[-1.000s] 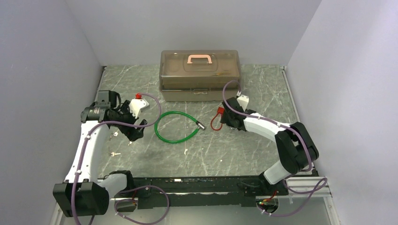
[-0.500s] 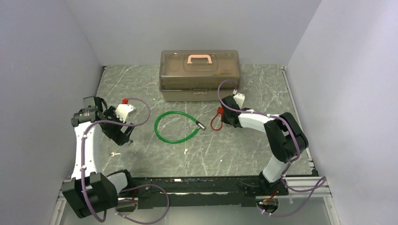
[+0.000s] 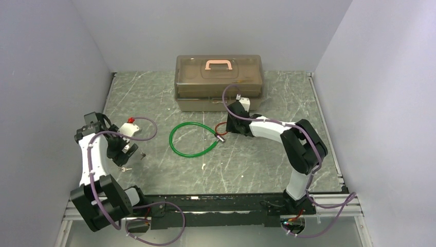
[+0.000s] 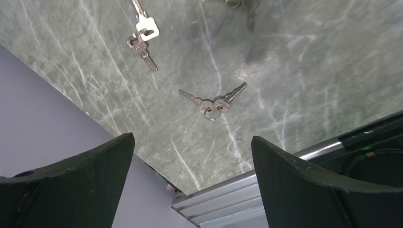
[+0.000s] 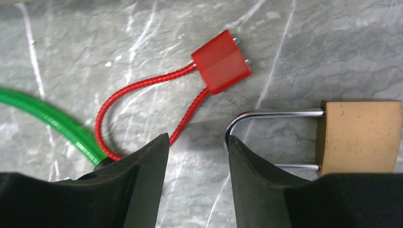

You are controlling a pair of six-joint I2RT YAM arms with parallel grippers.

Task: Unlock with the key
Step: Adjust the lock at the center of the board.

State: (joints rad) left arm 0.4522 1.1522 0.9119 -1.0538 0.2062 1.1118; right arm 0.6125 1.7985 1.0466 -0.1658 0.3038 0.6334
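Observation:
Small silver keys lie on the table: a pair on a ring (image 4: pixel 212 102) ahead of my left gripper (image 4: pixel 191 137), and another pair (image 4: pixel 142 33) farther off. In the top view one set of keys (image 3: pixel 125 169) lies just near of my left gripper (image 3: pixel 123 153), which is open and empty. My right gripper (image 5: pixel 197 137) is open and empty above the table. The brass padlock (image 5: pixel 359 137) lies to its right, its steel shackle (image 5: pixel 271 114) bending right beside the right fingertip (image 5: pixel 237 147). The padlock is hidden under the gripper in the top view.
A red square tag (image 5: pixel 221 61) on a red wire loop lies just ahead of the right gripper. A green cable loop (image 3: pixel 193 139) with a metal tip (image 3: pixel 221 137) lies mid-table. A brown toolbox (image 3: pixel 219 82) stands at the back. The left wall (image 4: pixel 43 123) is close.
My left arm has drawn back to the left and nearer, over the keys. My right gripper has moved left towards the green cable's tip, and the red wire loop now shows farther left.

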